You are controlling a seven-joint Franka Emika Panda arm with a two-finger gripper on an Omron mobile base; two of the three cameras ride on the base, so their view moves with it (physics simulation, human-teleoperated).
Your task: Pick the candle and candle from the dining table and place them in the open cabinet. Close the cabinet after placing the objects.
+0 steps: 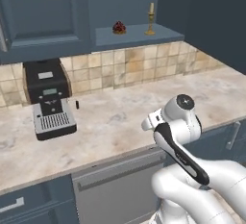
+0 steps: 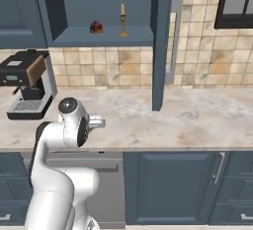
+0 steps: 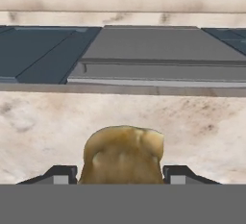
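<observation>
The gripper (image 3: 123,177) has its two dark finger tips closed against the sides of the ribbed yellow-gold candle (image 3: 123,155), which sits between them and fills the gap; in the hand view it hangs over the pale marble countertop, behind the counter's front edge. The other candle (image 1: 151,18), the thin cream one on its brass candlestick, already stands upright on the shelf of the open cabinet (image 1: 139,35), to the right of a small dark red lump (image 1: 119,27). My reading is that one candle is placed and the second has to travel from above the countertop up to that shelf. The risks follow from that lift: the squat candle is held only by its flanks and could slip or twist out if the arm swings fast; and on arrival the hand could knock over the slim candlestick, which looks easy to topple. The open cabinet door (image 2: 162,41) stands edge-on at the right of the shelf and could be struck on approach.
</observation>
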